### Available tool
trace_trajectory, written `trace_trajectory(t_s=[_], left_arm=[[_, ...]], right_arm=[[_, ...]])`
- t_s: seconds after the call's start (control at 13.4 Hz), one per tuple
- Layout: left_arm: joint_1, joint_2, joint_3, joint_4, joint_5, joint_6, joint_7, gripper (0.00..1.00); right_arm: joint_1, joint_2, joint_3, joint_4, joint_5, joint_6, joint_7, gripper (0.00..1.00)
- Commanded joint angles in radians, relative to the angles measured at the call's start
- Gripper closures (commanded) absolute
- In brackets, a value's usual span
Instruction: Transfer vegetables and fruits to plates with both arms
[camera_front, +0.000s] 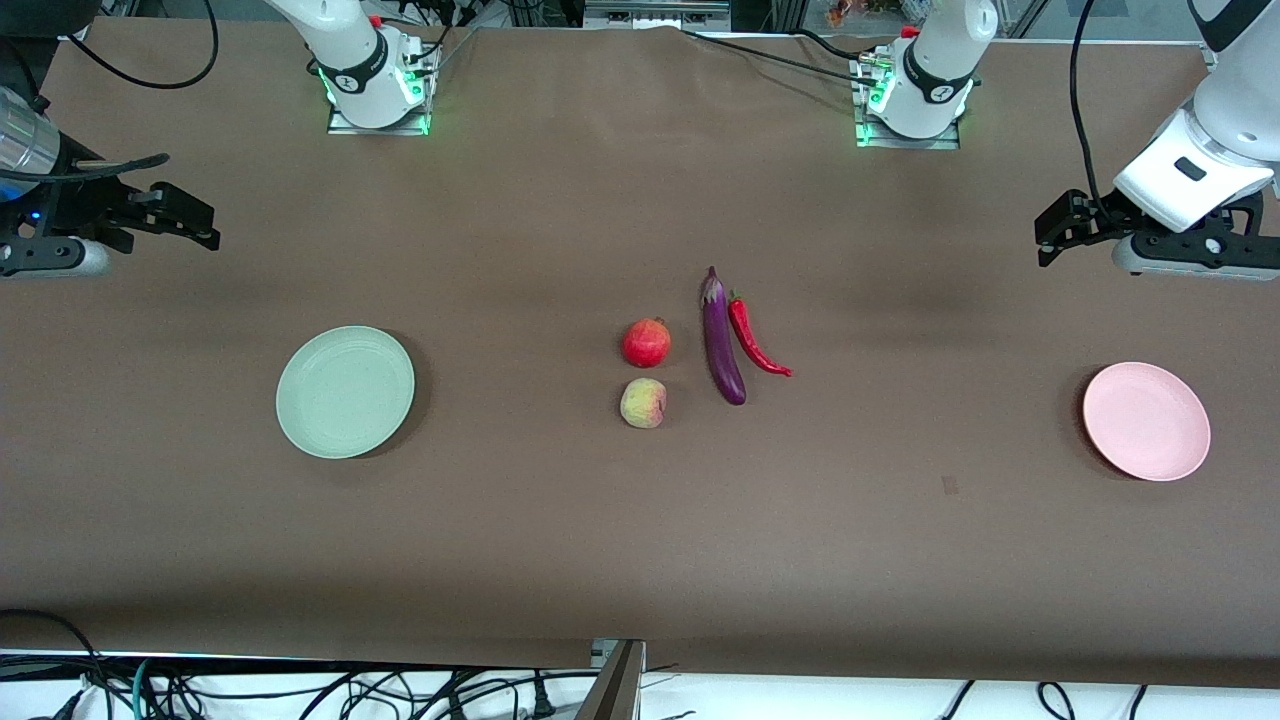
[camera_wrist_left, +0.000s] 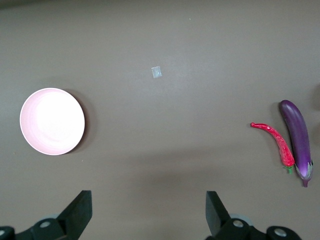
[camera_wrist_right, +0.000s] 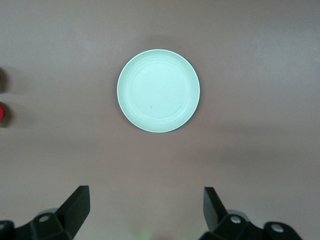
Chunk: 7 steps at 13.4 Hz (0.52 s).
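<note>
Nothing moved yet; all four items sit mid-counter (camera_front: 640, 540), both plates bare; task looks unstarted.

Left tool (camera_front: 1062, 228) hangs over the counter at the left arm's end, fingers wide apart, holding nothing; right tool (camera_front: 185, 215) hangs over the right arm's end, fingers also apart, empty.

Pink plate (camera_front: 1146, 421) lies at the left arm's end, nearer the front camera than the left tool; green plate (camera_front: 345, 391) at the right arm's end, likewise nearer the camera than the right tool.

Eggplant (camera_front: 722, 340) and chili (camera_front: 755, 340) lie side by side, touching near their caps, tips spreading apart; long axes run roughly from the bases toward the front camera, stems toward the bases; chili is on the left arm's side of the eggplant. Pomegranate (camera_front: 646, 343) and peach (camera_front: 643, 403) are just beside the eggplant toward the right arm's end; peach nearer the camera.

Key relation: vegetables lie inward from the left tool, toward table centre, so the left arm is nearer them; fruits fall to the right arm. Likely the left tool must close across the chili's short width; the eggplant pressing alongside leaves little finger room at the cap end, so mid-body or tip looks safer.
</note>
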Motion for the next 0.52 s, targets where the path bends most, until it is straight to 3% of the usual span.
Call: trace_trajectory(t_s=[0.0, 0.45], left_arm=[[0.000, 0.017, -0.002, 0.044, 0.002, -0.035, 0.015, 0.00], [-0.008, 0.046, -0.010, 0.059, 0.001, -0.050, 0.011, 0.00]], right_arm=[[-0.008, 0.001, 0.006, 0.015, -0.007, -0.004, -0.016, 0.00], [-0.008, 0.001, 0.006, 0.015, -0.007, -0.004, -0.016, 0.00]])
